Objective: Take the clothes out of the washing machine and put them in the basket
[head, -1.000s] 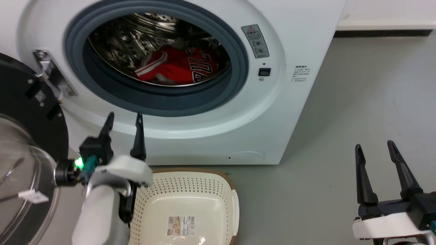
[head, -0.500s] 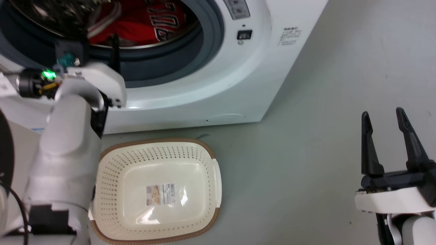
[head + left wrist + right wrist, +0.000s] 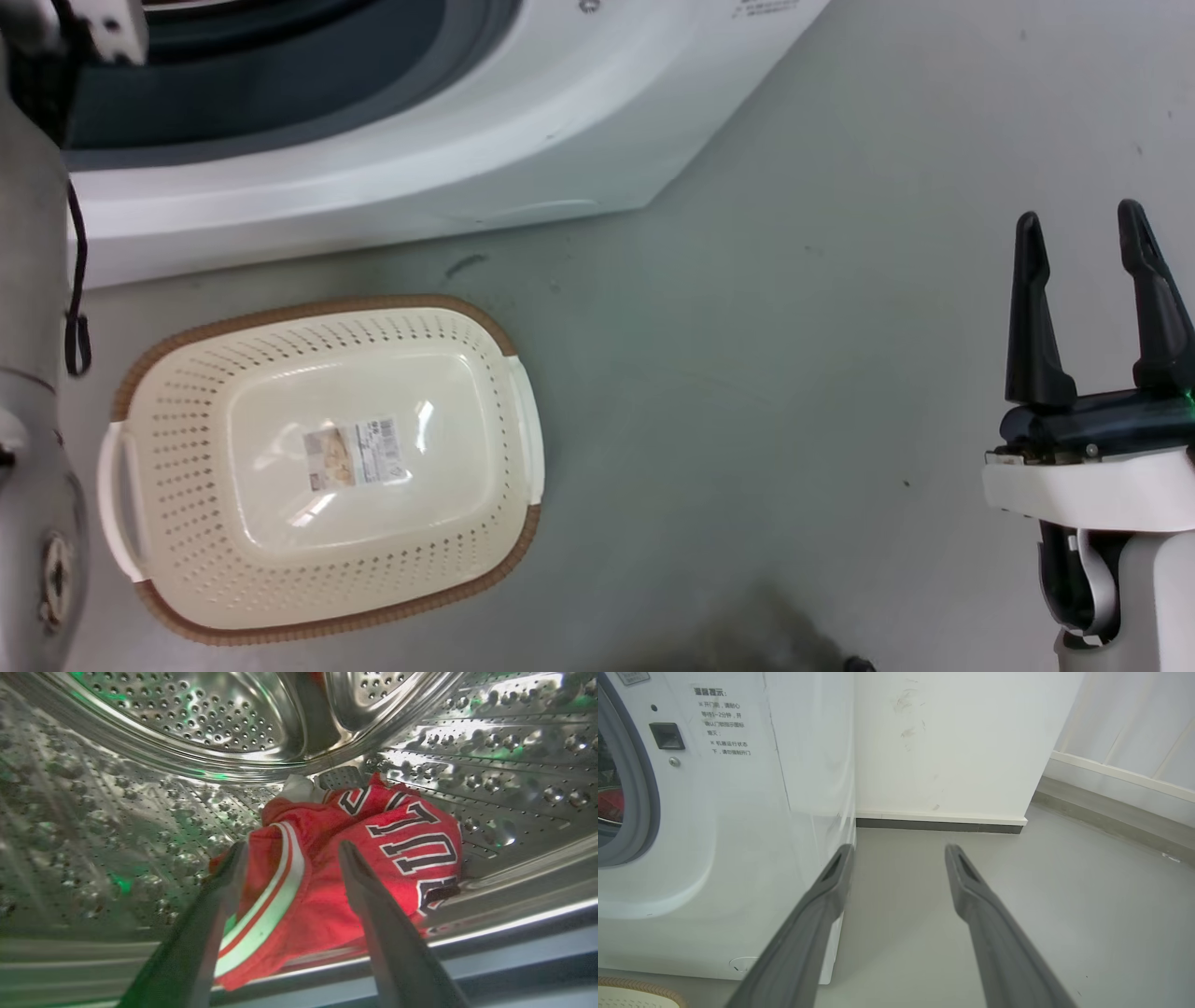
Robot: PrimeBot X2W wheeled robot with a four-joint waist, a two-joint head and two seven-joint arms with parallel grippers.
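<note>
The clothes [image 3: 336, 872] lie bunched on the low side of the steel drum [image 3: 187, 718], a red heap with a white-striped hem toward me and black-and-white lettering on its right flank. The heap's near edge sits just behind the drum's front lip. My left gripper [image 3: 292, 845] is inside the drum mouth, jaws spread wide. One tip stands at the heap's left border and the other over the red cloth beside the lettering. I cannot tell whether either finger touches the fabric. Perforated drum wall curves off to the left of the heap.

In the head view, the washing machine [image 3: 373, 187] shows its grey door ring [image 3: 280, 75] and white lower front. My left forearm [image 3: 28, 327] runs up the left edge toward that ring. The basket [image 3: 504, 523] sits on the floor [image 3: 747, 373] near the machine's base, with a strip of floor between them and a label on its bottom.

A broad stretch of grey floor separates the basket's right handle from my right gripper [image 3: 1079, 213]. That gripper hangs well apart with its jaws wide and nothing between them. In its wrist view, it [image 3: 900, 847] points past the machine's right corner toward a white wall [image 3: 948, 742] and dark baseboard [image 3: 938, 825].
</note>
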